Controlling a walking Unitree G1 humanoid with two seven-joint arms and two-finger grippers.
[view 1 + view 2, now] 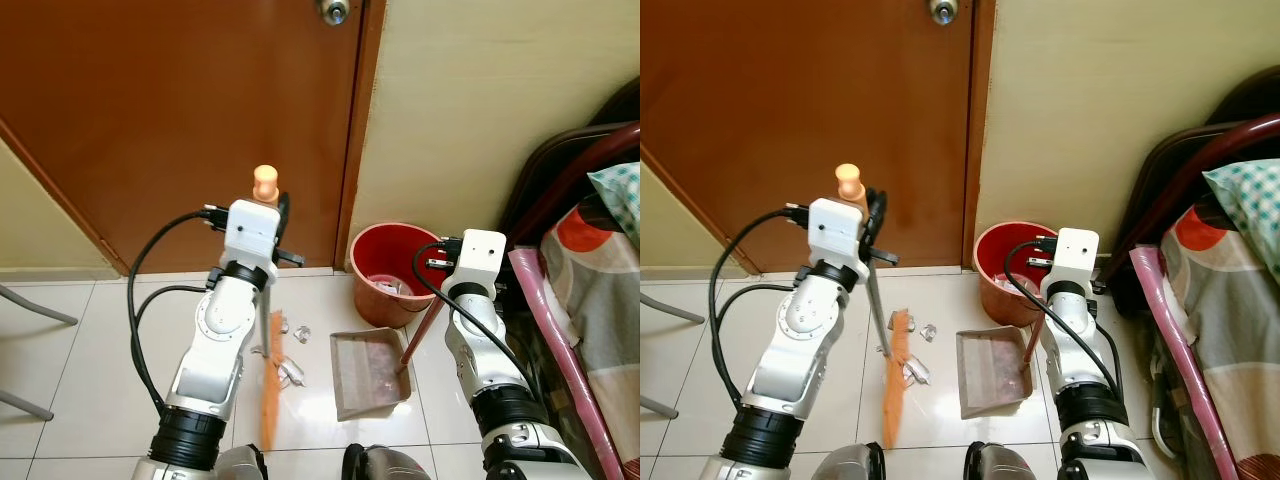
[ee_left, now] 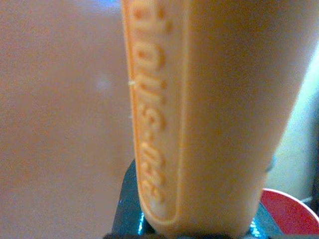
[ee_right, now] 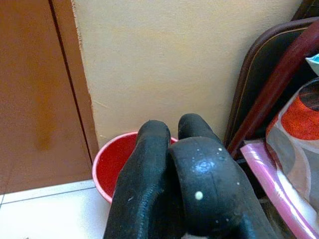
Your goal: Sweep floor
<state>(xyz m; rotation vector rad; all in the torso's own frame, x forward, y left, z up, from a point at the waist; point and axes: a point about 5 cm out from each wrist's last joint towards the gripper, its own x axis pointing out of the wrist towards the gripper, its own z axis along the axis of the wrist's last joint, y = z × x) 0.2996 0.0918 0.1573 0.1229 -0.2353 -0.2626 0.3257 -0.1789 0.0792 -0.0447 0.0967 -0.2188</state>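
Observation:
My left gripper (image 1: 279, 236) is shut on the broom's handle just below its orange cap (image 1: 265, 184). That cap looms huge and close in the left wrist view (image 2: 199, 114). The grey shaft runs down to the orange bristles (image 1: 270, 392) on the white tiles. Crumpled clear scraps (image 1: 298, 332) lie beside the bristles, between them and the grey dustpan (image 1: 368, 372). The dustpan's reddish-brown handle (image 1: 422, 322) rises to my right gripper (image 1: 438, 272), which is shut on it. Its black fingers (image 3: 149, 169) press together. A red bucket (image 1: 393, 268) stands behind the dustpan against the wall.
A brown door (image 1: 180, 110) and a cream wall (image 1: 470, 100) close off the space ahead. On the right are a bed with patterned sheets (image 1: 600, 250) and a dark curved frame (image 1: 560, 170). A grey chair leg (image 1: 35, 310) crosses the tiles at far left.

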